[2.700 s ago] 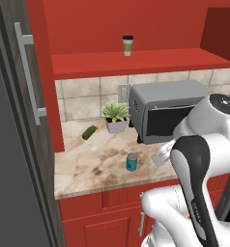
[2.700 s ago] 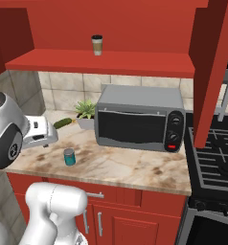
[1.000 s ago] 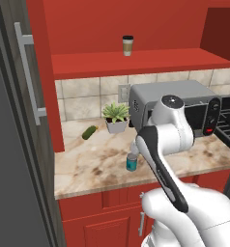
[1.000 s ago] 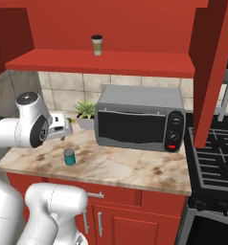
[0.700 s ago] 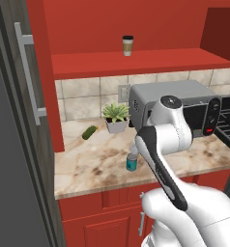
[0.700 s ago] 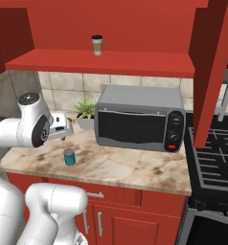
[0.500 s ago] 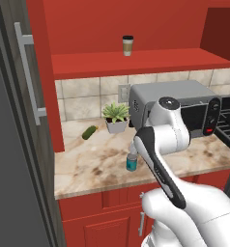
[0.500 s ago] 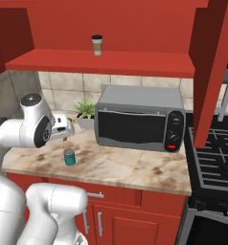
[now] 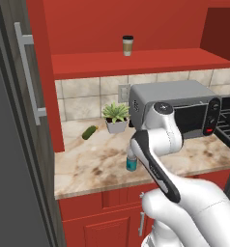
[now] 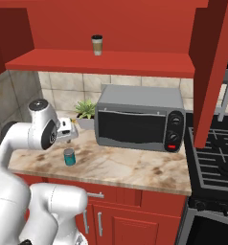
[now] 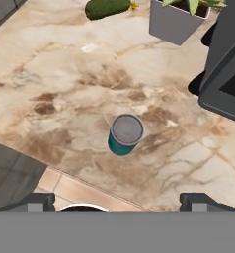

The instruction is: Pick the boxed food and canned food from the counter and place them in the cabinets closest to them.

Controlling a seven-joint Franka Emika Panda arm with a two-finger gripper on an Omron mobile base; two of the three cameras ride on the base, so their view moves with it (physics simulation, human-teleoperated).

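Fingers (image 11: 117, 200) spread wide, hovering above the canned food (image 11: 125, 134), which stands upright on the tabletop (image 11: 65, 89). Toaster oven (image 10: 140, 123) sits close to its right, potted plant (image 9: 116, 117) and green cucumber (image 9: 90, 132) behind it, paper cup (image 10: 96, 45) on the shelf (image 10: 101, 62) above.

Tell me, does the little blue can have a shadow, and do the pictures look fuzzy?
Hand view: slightly soft, the canned food casts barely any shadow on the counter. Left and right base views: even light, no glare, mildly blurry.
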